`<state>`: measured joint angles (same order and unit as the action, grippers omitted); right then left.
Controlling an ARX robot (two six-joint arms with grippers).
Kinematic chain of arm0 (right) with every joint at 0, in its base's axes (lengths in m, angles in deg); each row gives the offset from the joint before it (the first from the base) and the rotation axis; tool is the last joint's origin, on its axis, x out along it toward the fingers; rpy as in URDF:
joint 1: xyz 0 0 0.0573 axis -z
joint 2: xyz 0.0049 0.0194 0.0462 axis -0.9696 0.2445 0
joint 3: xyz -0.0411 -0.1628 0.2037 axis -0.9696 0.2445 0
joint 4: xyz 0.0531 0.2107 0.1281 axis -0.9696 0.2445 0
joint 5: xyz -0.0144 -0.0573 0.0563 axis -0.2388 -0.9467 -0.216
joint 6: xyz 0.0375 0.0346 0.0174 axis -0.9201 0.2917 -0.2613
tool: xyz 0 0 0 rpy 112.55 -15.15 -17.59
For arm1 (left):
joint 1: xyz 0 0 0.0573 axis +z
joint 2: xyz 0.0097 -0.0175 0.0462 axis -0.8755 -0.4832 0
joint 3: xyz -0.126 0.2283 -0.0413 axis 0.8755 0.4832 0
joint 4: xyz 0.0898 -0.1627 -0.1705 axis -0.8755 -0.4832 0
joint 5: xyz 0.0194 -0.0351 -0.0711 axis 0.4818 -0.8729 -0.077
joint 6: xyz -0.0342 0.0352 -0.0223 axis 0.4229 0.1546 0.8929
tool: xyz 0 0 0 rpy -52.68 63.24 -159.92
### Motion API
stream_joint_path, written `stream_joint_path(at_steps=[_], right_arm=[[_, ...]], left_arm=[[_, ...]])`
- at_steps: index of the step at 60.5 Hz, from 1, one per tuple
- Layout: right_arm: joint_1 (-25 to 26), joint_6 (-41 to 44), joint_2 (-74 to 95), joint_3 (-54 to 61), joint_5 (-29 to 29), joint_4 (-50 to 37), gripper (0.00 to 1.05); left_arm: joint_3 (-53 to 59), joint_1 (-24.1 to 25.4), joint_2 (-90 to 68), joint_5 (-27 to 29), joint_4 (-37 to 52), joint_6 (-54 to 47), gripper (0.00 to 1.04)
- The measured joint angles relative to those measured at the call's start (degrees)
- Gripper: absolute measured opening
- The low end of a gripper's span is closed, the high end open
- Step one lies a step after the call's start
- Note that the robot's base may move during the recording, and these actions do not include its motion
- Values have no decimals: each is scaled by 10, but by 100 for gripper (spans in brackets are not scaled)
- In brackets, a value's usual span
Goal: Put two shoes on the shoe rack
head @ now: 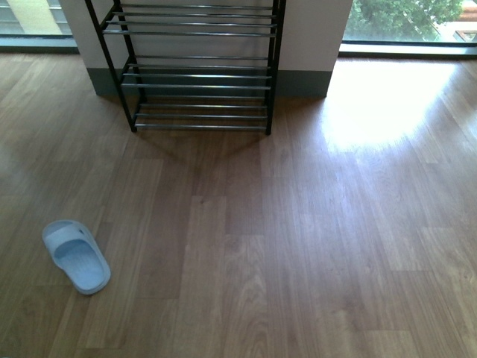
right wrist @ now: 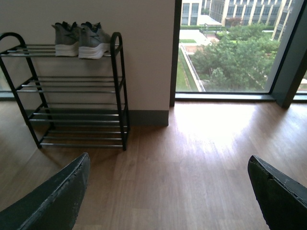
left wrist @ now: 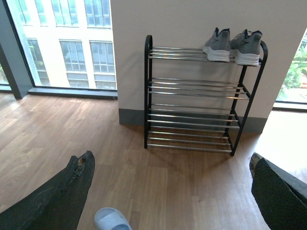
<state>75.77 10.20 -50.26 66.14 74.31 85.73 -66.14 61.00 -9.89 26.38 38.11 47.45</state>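
Two grey sneakers with white soles stand side by side on the top tier of the shoe rack (left wrist: 192, 86), at one end: one shoe (left wrist: 217, 45) and the other shoe (left wrist: 246, 47) beside it. The right wrist view shows the same pair, one shoe (right wrist: 66, 39) and the other shoe (right wrist: 95, 40), on the rack (right wrist: 72, 91). The front view shows only the rack's lower tiers (head: 197, 82). My left gripper (left wrist: 170, 191) is open, well back from the rack, above bare floor. My right gripper (right wrist: 168, 191) is open too, with nothing between its fingers.
A pale blue slipper (head: 76, 256) lies on the wooden floor at the front left; the left wrist view shows the slipper (left wrist: 111, 219) too. The rack stands against a white wall pillar (head: 313, 37) between large windows. Wooden floor (head: 298, 246) stretches in front of the rack.
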Motion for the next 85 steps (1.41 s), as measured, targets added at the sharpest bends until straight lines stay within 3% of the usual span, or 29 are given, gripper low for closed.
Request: stream_joint_path(at_steps=[85], right_arm=[[0,-2,-1,0,2,0,96]], left_arm=[[0,0,0,2,-1,0,95]])
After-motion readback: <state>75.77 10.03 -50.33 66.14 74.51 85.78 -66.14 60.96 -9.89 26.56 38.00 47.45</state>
